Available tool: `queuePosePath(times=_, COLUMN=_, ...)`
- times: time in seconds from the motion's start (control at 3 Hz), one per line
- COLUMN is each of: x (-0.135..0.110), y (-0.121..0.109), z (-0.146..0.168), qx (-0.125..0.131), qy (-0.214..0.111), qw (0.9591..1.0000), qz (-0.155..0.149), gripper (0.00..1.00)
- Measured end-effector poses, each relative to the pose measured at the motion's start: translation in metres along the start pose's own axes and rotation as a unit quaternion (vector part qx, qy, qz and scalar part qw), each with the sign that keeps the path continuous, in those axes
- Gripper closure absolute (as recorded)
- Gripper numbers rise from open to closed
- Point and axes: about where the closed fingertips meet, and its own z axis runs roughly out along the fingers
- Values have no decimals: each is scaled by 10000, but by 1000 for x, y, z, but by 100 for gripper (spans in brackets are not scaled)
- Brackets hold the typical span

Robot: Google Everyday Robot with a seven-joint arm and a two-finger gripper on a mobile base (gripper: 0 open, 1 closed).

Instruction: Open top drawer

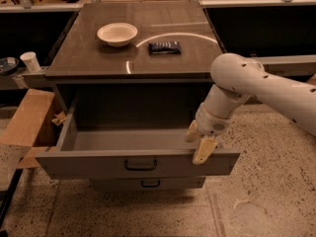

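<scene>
The top drawer point(94, 164) is a wide grey metal drawer that stands pulled far out of the cabinet, showing its deep grey interior point(128, 139). Its small black bar handle point(140, 165) is at the centre of the front. My gripper point(198, 141), on a white arm coming from the right, is at the right end of the drawer front's top edge. It is open: one tan finger point(192, 131) is inside the drawer and the other point(204, 151) hangs over the front. A shallower drawer point(148, 183) with a similar handle shows below, closed.
On the cabinet top point(89, 63) lie a white bowl point(117, 34) and a dark packet point(164, 47). A cardboard box point(27, 125) stands left of the drawer, a paper cup point(30, 61) on a ledge beyond. Speckled floor lies in front and to the right.
</scene>
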Motion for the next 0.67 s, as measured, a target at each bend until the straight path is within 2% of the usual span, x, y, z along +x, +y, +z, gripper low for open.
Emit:
queuePosePath(times=0.33, x=3, y=-1, z=-11, qx=116, qy=-66, qw=9999, qz=-84, gripper=0)
queuePosePath(times=0.67, x=8, y=-5, z=-25, qx=346, qy=-79, qw=9991, qz=-232, gripper=0)
